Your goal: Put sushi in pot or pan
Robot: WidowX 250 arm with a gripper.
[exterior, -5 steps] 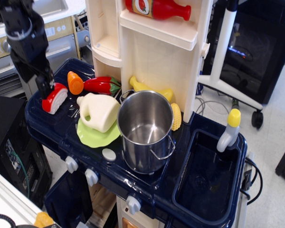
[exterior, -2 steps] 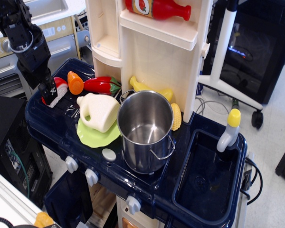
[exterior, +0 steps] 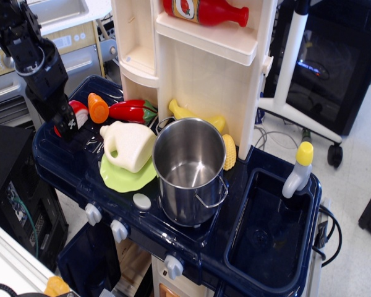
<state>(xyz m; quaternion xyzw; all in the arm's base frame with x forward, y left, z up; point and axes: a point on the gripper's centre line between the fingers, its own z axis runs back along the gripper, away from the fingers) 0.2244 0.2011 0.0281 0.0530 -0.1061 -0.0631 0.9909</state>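
The sushi [exterior: 80, 109], red-topped with a white base, lies at the left end of the dark blue toy stove. Only its upper right part shows. My black gripper [exterior: 65, 122] is down over it from the upper left and hides the rest. The fingertips [exterior: 68, 122] touch the sushi, but I cannot tell how the jaws stand. The shiny steel pot [exterior: 188, 170] stands upright and empty at the middle of the stove, well to the right of the gripper.
An orange carrot [exterior: 98, 107] and a red chili [exterior: 131, 111] lie just right of the sushi. A cream jug [exterior: 130, 145] sits on a green plate [exterior: 125, 177] between the gripper and the pot. Yellow corn [exterior: 229, 152], the cabinet [exterior: 198, 68] and the sink [exterior: 266, 229] lie beyond.
My gripper has come down onto the sushi. The sushi has shifted back towards the carrot and is now mostly hidden behind the fingers.
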